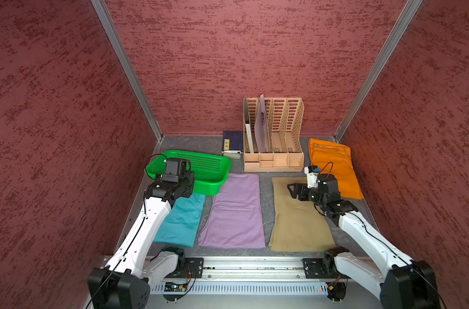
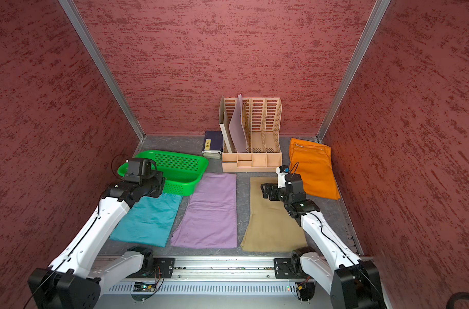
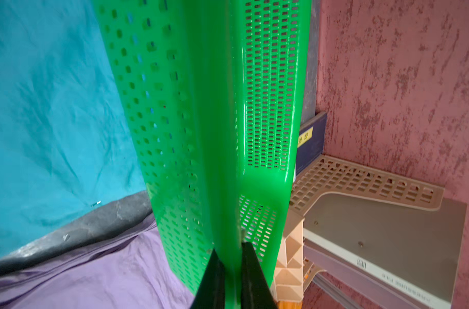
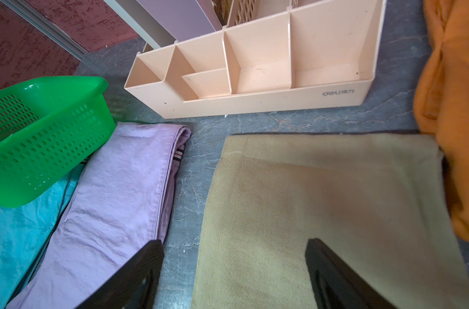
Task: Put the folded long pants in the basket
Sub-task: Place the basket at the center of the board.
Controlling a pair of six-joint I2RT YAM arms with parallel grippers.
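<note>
The left fingers (image 3: 214,281) are clamped on the rim of the basket (image 1: 201,161), left of centre in both top views. The basket is empty, and its near edge overlaps the teal pants (image 1: 180,222), just beside the lilac pants (image 1: 236,211). Moving it could drag them out of fold, or the thin rim could slip free. The right fingers (image 4: 329,273) stand wide apart over the tan pants (image 1: 295,224), right of centre. Pinching only the top layer would likely unfold them. The orange pants (image 1: 332,163) lie far right.
</note>
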